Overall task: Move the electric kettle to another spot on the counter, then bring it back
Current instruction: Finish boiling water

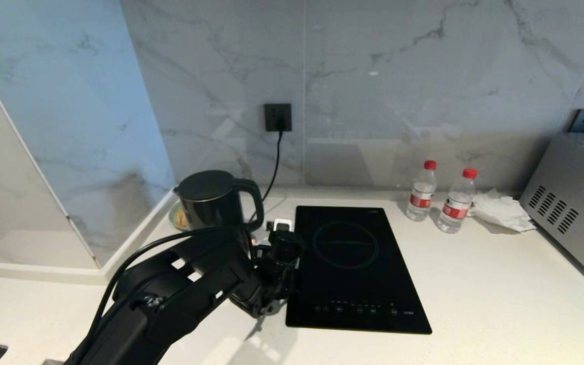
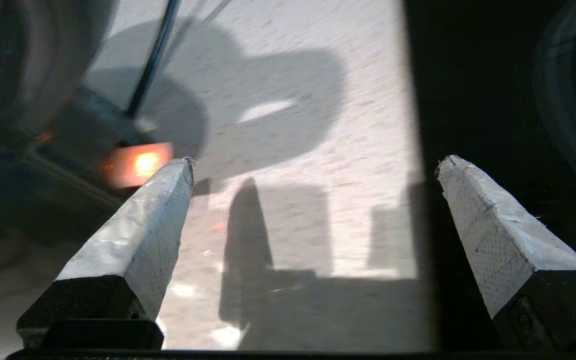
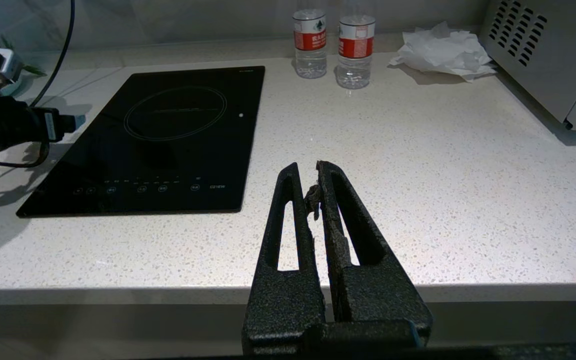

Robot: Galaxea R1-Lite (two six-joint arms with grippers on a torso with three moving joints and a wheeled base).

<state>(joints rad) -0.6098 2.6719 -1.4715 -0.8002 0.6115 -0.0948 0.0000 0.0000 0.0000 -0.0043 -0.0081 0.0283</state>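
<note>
The left gripper (image 2: pixel 313 165), fingers (image 2: pixel 138 220) apart over the white speckled stone worktop (image 2: pixel 293 150), seems mid-approach (nothing held); the glossy black jug kettle (image 1: pixel 213 200) beyond them needs grasping next.

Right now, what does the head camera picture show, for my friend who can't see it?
A tall glossy black electric kettle stands at the back left of a white speckled stone counter, with the robot's black left arm's gripper just in front of it. Beside them lies a flat black glass hob, with two red-capped clear water bottles further right.
</note>
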